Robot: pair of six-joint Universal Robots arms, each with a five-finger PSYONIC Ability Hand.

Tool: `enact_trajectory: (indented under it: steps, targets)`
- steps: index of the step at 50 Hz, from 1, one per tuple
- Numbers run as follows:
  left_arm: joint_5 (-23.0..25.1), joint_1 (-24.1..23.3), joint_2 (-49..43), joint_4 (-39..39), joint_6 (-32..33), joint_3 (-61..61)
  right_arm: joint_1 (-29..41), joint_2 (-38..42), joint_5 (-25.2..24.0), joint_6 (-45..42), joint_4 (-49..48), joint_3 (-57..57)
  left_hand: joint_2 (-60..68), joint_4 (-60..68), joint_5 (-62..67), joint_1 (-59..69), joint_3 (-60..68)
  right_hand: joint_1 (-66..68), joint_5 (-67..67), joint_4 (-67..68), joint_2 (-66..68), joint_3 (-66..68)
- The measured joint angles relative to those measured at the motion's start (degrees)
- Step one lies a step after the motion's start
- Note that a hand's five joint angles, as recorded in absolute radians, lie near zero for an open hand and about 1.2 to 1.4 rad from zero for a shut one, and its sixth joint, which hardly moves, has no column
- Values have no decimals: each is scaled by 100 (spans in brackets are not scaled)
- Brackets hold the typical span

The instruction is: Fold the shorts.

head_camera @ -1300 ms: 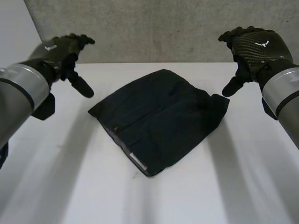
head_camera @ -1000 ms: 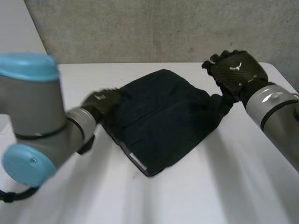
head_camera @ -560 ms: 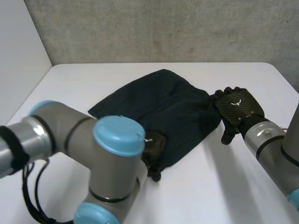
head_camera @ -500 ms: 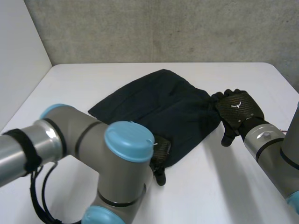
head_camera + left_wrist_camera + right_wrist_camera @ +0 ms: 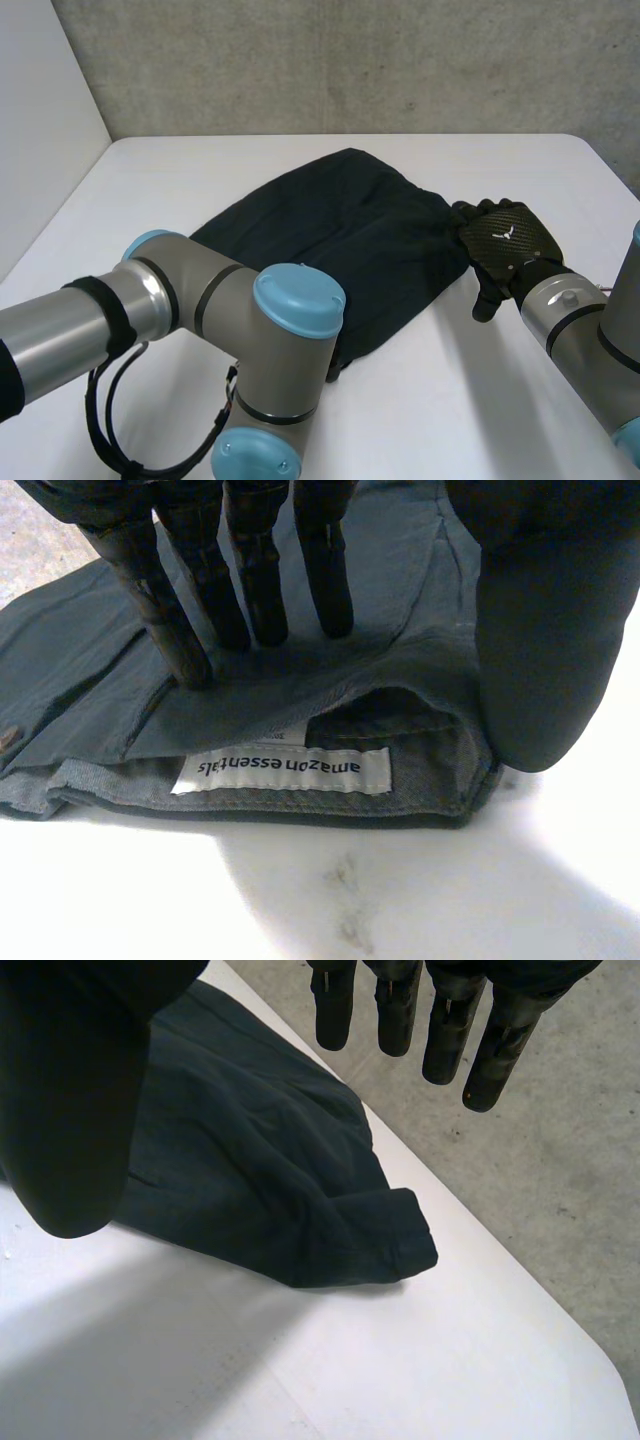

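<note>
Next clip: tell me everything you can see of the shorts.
The shorts are dark navy woven cloth, folded into a flat, roughly square bundle lying on the white table. Its near corner shows the waistband with a white label reading amazon essentials. The left hand rests straight fingertips on the cloth just behind that label; the right hand hangs open over the hemmed corner on the right, contact unclear.
</note>
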Motion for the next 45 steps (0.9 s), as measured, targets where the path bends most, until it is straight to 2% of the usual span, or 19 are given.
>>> enact_trajectory:
  steps: [6, 7, 10, 11, 21, 22, 25, 28, 31, 35, 39, 45]
  targets:
    - [-7, 98, -126, -2, 8, 132, 1, 0, 3, -1, -3, 1, 1102, 1035, 941, 1044, 974, 0, 0, 0, 0, 0]
    - [-11, 134, -144, 0, 9, 162, 0, 1, 4, -1, -4, 1, 1829, 1811, 1602, 1615, 1543, 0, 0, 0, 0, 0]
    - [-15, 185, -147, 3, 10, 198, -4, 4, 6, -1, -5, -3, 2553, 2541, 2313, 2285, 2153, 0, 0, 0, 0, 0]
    - [-15, 234, -124, 3, 12, 230, -8, 6, 7, -1, -5, -7, 3610, 3580, 3481, 3209, 3113, 0, 0, 0, 0, 0]
    - [13, 540, 581, -30, 303, 290, -311, 16, -52, 76, 71, -127, 3784, 3797, 3526, 3214, 3348, 0, 0, 0, 0, 0]
    - [45, 650, 1005, -55, 581, 245, -475, 89, -191, 277, 168, -230, 3784, 3797, 3526, 3214, 3348, 0, 0, 0, 0, 0]
    - [66, 701, 1302, -67, 769, 196, -550, 171, -338, 470, 252, -308, 3784, 3797, 3525, 3214, 3348, 0, 0, 0, 0, 0]
    - [101, 751, 1871, -70, 1050, 87, -613, 334, -762, 998, 444, -465, 3784, 3797, 3526, 3214, 3366, 0, 0, 0, 0, 0]
    - [129, 760, 2208, -69, 1160, 31, -612, 474, -1124, 1538, 535, -582, 3803, 3797, 3526, 3214, 3415, 0, 0, 0, 0, 0]
    - [153, 758, 2442, -67, 1205, 8, -580, 725, -1330, 2075, 465, -697, 3804, 3797, 3526, 3214, 3446, 0, 0, 0, 0, 0]
    - [163, 747, 2547, -69, 1204, 19, -455, 1108, -1212, 2506, 171, -863, 3803, 3797, 3526, 3214, 3517, 0, 0, 0, 0, 0]
    - [163, 743, 2633, -71, 1190, 32, -164, 1849, -387, 2650, -333, -1300, 3804, 3797, 3526, 3214, 3666, 38, 2, 0, 19, 43]
